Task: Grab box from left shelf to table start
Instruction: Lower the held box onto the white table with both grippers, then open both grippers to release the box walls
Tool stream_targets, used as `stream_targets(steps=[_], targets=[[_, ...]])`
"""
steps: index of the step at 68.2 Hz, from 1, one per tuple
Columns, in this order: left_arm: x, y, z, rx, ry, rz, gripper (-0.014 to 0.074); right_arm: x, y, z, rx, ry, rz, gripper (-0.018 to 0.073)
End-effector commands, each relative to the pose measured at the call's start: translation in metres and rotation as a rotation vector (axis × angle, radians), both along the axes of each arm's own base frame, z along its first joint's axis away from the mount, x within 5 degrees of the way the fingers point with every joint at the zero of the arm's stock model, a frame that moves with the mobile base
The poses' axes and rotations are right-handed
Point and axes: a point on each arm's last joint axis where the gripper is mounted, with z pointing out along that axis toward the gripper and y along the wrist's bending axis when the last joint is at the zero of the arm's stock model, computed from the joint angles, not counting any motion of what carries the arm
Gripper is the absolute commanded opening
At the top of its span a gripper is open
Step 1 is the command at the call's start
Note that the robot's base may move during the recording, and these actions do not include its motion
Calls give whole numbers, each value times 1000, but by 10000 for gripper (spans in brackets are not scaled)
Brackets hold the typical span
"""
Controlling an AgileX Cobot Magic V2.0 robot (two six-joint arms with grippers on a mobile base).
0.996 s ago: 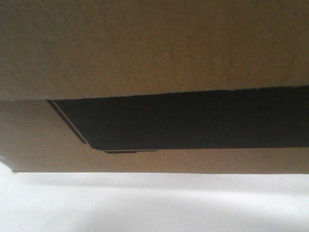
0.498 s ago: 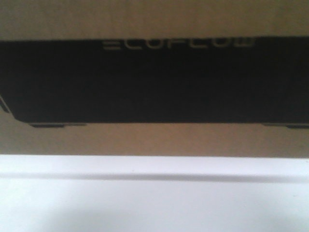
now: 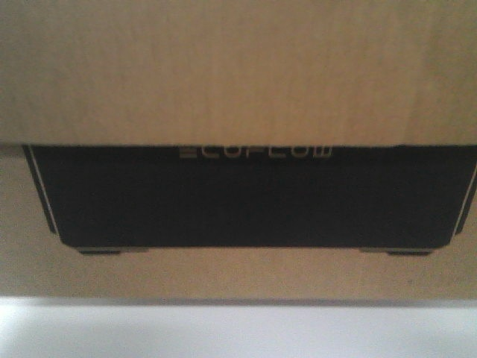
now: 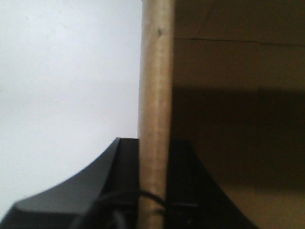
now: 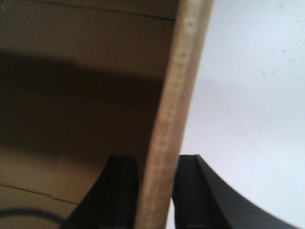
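Note:
The brown cardboard box [image 3: 238, 74] fills the front view, its black ECOFLOW panel [image 3: 246, 198] facing me. Below it runs a thin strip of the white table [image 3: 238, 332]. In the left wrist view, my left gripper [image 4: 155, 157] is shut on an upright cardboard wall [image 4: 155, 71] of the box, one black finger on each side. My right gripper [image 5: 157, 171] is likewise shut on the opposite wall [image 5: 183, 71], which leans slightly. The box's inside shows dark brown beside both walls. The left shelf is out of view.
White table surface lies outside the box in both wrist views, to the left of the wall [image 4: 62, 71] and to the right of the wall [image 5: 257, 95]. The box blocks everything beyond it in the front view.
The box has shifted in the front view: its panel was skewed, then level and high, and now sits lower and centred. The white table strip below has narrowed.

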Motion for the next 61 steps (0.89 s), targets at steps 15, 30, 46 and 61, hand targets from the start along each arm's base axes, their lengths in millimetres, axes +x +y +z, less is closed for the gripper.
stream_targets(steps=[15,30,46,61], targets=[[47,14,-21,-73,10,21,-92,34,5,-1,79,-116,-19,56],[58,11,-34,-50,45,4,-92,50,4,-19,80,-56,-23,58],[58,11,-34,-46,44,-15,146,51,3,-20,73,-58,-24,273],[58,10,-35,-48,47,-15,575,49,-3,-22,-21,-43,-21,620]])
